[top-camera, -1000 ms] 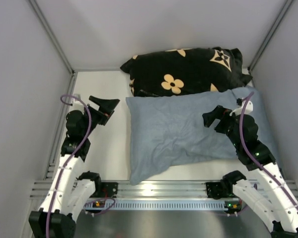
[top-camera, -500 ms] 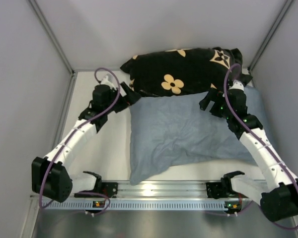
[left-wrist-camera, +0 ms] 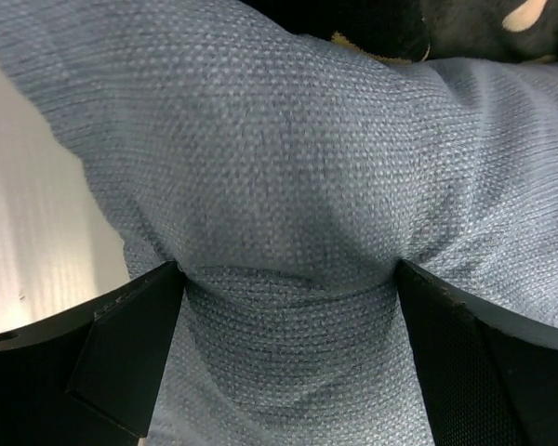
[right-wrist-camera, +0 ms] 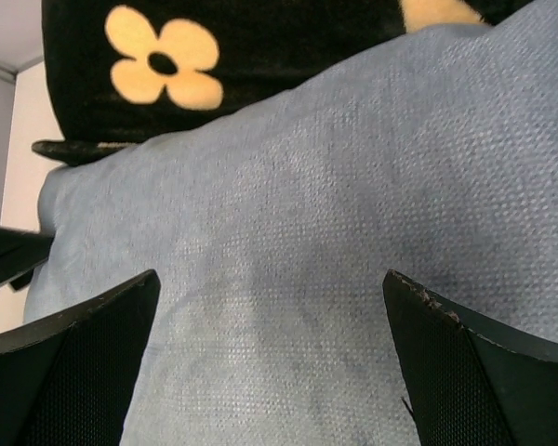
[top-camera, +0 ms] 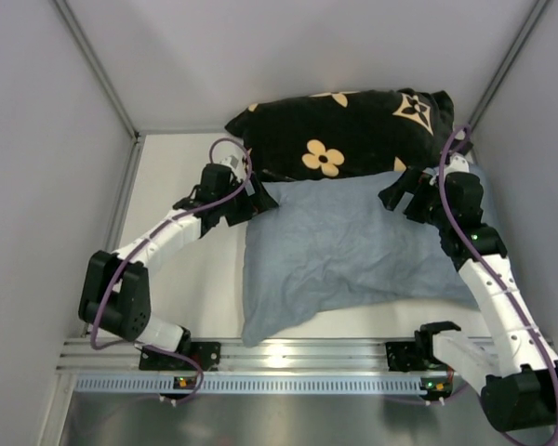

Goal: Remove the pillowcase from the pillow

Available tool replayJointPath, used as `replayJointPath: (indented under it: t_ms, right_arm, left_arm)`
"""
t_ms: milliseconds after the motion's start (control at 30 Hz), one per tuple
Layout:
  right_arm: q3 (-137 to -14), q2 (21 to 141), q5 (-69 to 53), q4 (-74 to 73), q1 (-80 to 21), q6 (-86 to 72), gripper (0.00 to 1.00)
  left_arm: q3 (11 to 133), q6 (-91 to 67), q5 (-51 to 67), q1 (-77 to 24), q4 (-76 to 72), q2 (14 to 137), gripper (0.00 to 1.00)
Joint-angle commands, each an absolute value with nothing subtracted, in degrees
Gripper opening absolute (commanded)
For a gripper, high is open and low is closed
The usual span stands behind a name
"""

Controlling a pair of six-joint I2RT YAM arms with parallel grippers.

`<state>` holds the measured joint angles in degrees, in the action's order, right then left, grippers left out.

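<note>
Set at far left corner of pillowcase, flat on counter, against black pillow. Straddling left corner with left end effector, spread wide, nothing pinched; right end effector equally wide over fabric, likely readying grip. Pillow in plain sight, behind pillowcase.
</note>
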<state>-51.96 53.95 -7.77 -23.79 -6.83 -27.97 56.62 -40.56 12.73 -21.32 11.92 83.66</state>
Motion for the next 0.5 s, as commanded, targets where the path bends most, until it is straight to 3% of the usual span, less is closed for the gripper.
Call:
replayJointPath:
  t_ms: [0, 167, 200, 233, 267, 300, 400, 467]
  right_arm:
    - [-50.89, 51.69, -10.98, -23.03, -6.07, -27.60, 1.00]
    - [-49.92, 50.45, -10.38, -23.73, -6.07, -27.33, 0.99]
    - [-49.83, 50.54, -10.20, -23.90, -6.06, -27.33, 0.99]
    - [-49.75, 50.71, -10.37, -23.91, -6.06, -27.51, 0.99]
    - [-49.66, 50.97, -10.46, -23.99, -6.06, -27.60, 1.00]
    - [-49.66, 51.24, -10.63, -23.99, -6.15, -27.51, 0.99]
    - [-50.01, 52.64, -11.51, -23.91, -6.06, -27.33, 0.99]
    - [-50.10, 53.52, -12.39, -23.99, -6.15, -27.16, 0.99]
  left_arm:
    - [56.62, -40.95, 21.69, -21.27, 6.27, 88.15, 0.99]
    - [53.53, -47.18, 30.13, -21.27, -10.88, 94.03, 0.99]
    - [53.18, -47.98, 31.19, -21.27, -12.90, 94.91, 0.92]
    - [52.39, -49.90, 32.07, -21.18, -17.10, 96.40, 0.75]
    - [52.12, -50.88, 32.95, -20.75, -18.44, 96.94, 0.52]
    - [51.77, -51.93, 33.13, -20.31, -19.41, 97.29, 0.01]
    - [48.88, -54.14, 30.61, -16.71, -18.99, 93.97, 0.00]
    - [49.48, -49.68, 25.60, -14.25, -7.21, 87.12, 0.00]
